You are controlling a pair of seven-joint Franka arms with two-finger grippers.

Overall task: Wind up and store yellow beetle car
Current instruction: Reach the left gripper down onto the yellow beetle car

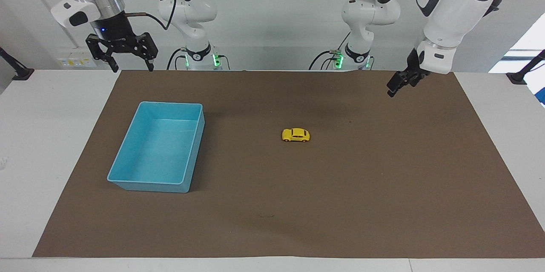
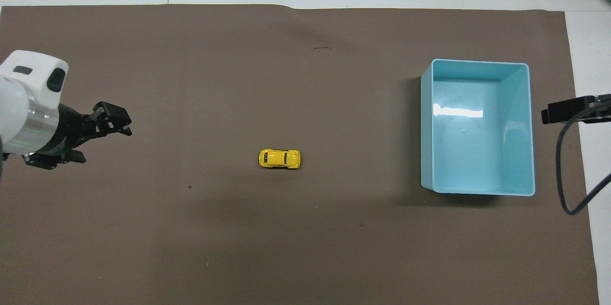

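Observation:
The yellow beetle car [image 1: 295,135] stands on its wheels near the middle of the brown mat [image 1: 340,204]; it also shows in the overhead view [image 2: 279,159]. My left gripper [image 1: 394,88] hangs open and empty in the air over the mat toward the left arm's end, well apart from the car; in the overhead view [image 2: 106,144] its two fingers stand apart. My right gripper [image 1: 131,67] is open and empty, raised over the mat's edge beside the light-blue bin [image 1: 149,187]. Only its tip [image 2: 553,113] shows from above. The right arm waits.
The light-blue bin [image 2: 426,128] is empty and stands on the mat toward the right arm's end. A black cable [image 2: 565,190] hangs from the right arm beside the bin. White table [image 1: 42,136] surrounds the mat.

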